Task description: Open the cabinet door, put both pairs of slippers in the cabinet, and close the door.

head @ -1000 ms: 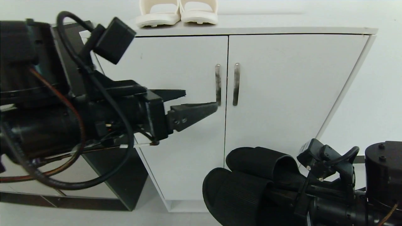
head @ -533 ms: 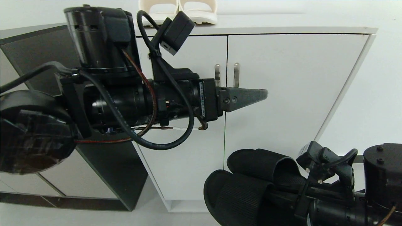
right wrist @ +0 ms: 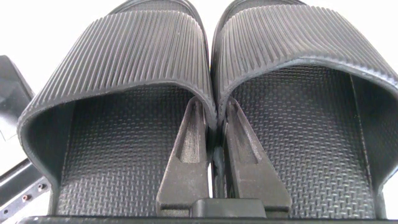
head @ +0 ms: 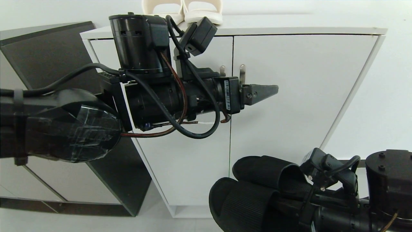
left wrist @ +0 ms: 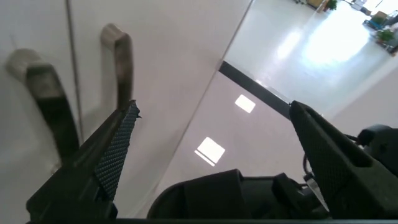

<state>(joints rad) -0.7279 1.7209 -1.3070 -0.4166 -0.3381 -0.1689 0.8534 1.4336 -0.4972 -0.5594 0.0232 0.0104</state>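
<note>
Left pincer (left wrist: pixel 214 112): standing open, hovering beside the door handles (head: pixel 242 72).
Right pincer (right wrist: pixel 214 106): gripping black slippers (right wrist: pixel 137 56) by adjoining walls.

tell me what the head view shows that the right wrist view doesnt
Head view adds: the white cabinet with both doors shut, its two handles, the white slippers on top, and the left gripper by the handles. Right wrist view adds: the right gripper, its fingers pinching the black slippers' adjoining side walls together. Shared: the black slippers, held side by side.
</note>
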